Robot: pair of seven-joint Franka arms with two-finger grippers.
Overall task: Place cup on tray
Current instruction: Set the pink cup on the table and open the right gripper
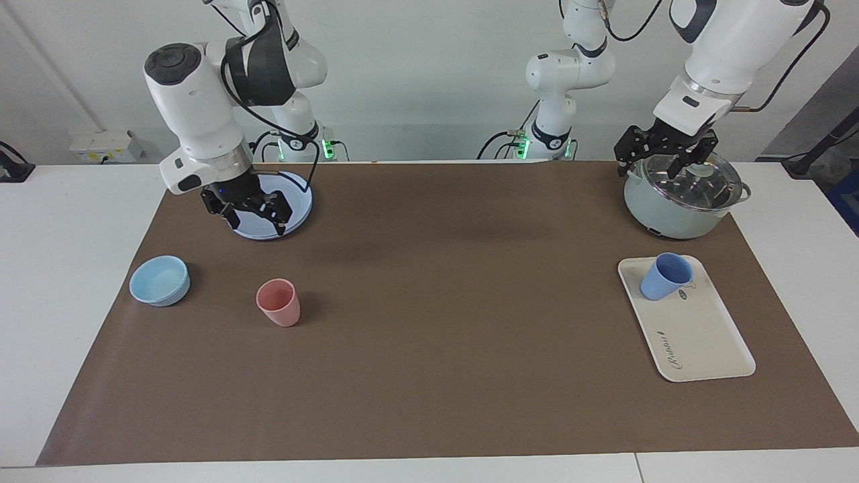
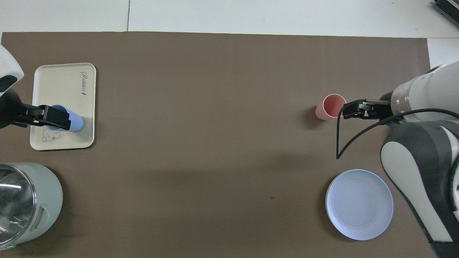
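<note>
On tray (image 1: 698,339), cup (image 1: 665,276) free, well below left tool (image 1: 664,155), fingers spread wide.

We are in a robotics lab rather than a home kitchen. Two white robot arms (image 1: 201,100) stand bolted at the edge of a plain white desk (image 1: 74,282), their bases lit by green status lights (image 1: 327,146) and trailing black cables (image 1: 496,142). A brown mat (image 1: 429,376) covers the desk as a work area, and the wall (image 1: 416,67) is bare and pale. The plastic dishes and a lidded pot (image 1: 681,194) look like test props.
</note>
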